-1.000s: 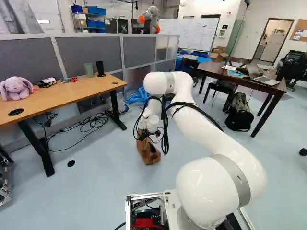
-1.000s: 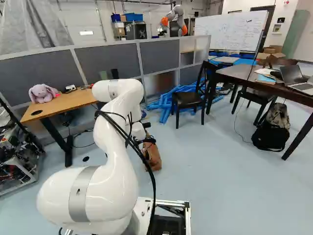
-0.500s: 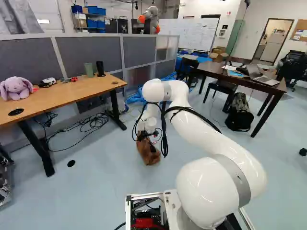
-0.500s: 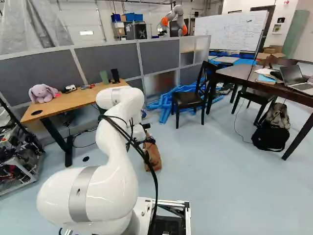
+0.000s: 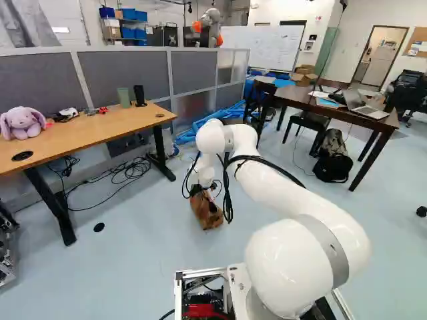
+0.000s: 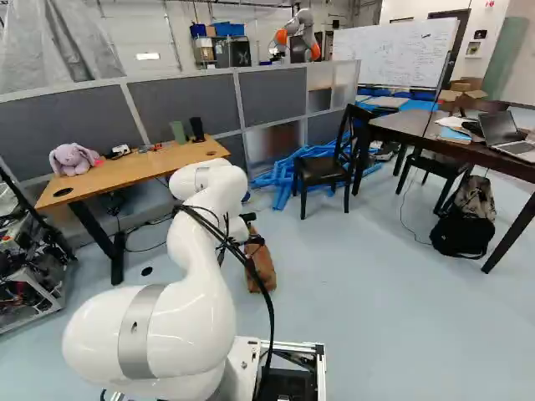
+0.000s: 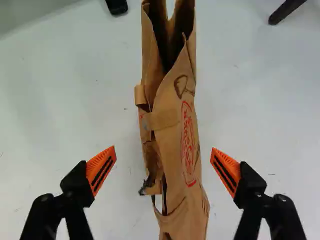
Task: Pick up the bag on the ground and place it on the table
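Note:
The gripper (image 5: 203,189) hangs low over the brown paper bag (image 5: 207,215) on the floor, partly hidden by the wrist and cables. In the right base view the bag (image 6: 262,272) stands just beyond the arm's cables. The wrist view shows the gripper (image 7: 163,159) wide open, one orange-padded finger on each side of the narrow, creased bag (image 7: 172,125), with gaps between bag and pads. A wooden table (image 5: 87,130) is at the left, and a dark table (image 6: 410,124) at the right of the right base view.
A plush rabbit (image 5: 23,123) and two cups sit on the wooden table. Under it run loose cables (image 5: 127,172). Ahead are a black chair (image 6: 322,170), blue tubes (image 6: 284,171) and a grey partition (image 6: 192,104). A black backpack (image 5: 333,160) is by the dark table; another robot (image 5: 210,25) stands behind the partition.
The arm has sunk, its upper bend dropping steadily and the gripper coming down closer over the bag. Neither the bag nor the base has visibly moved.

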You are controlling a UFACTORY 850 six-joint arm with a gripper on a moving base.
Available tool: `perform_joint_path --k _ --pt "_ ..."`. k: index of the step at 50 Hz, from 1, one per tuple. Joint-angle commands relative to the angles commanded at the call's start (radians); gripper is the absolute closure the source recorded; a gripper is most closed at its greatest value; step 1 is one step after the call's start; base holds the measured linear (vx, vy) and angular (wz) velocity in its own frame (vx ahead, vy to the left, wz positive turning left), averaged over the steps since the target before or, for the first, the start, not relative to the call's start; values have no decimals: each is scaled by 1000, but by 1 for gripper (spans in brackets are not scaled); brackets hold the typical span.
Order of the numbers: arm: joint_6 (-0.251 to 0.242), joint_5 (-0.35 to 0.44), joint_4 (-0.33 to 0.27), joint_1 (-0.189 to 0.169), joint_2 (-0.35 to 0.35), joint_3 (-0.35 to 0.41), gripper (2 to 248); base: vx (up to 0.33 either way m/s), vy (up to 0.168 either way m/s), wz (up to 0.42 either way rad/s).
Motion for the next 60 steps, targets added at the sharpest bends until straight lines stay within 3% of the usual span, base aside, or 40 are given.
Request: perform_joint_path --k 26,27,32,33,37,38,42,43,47,48,53,54,60 --pt "0 0 0 0 -102 -104 6 0 0 0" --pt "0 0 0 0 -106 -108 40 0 0 0" --pt "0 0 0 0 -125 -128 40 0 0 0" --pt "0 0 0 0 -128 -130 77 0 0 0" --pt "0 0 0 0 -134 -136 77 0 0 0" --pt "0 0 0 0 -135 -137 115 0 0 0" --pt "0 0 0 0 -137 -139 115 0 0 0" --pt "0 0 0 0 -137 -140 153 0 0 0" --pt "0 0 0 0 -138 -140 153 0 0 0" --pt "0 0 0 0 -137 -140 191 0 0 0" --pt "0 0 0 0 -126 -128 191 0 0 0" --pt "0 0 0 0 -123 -125 226 0 0 0" --pt "0 0 0 0 -101 -103 229 0 0 0"
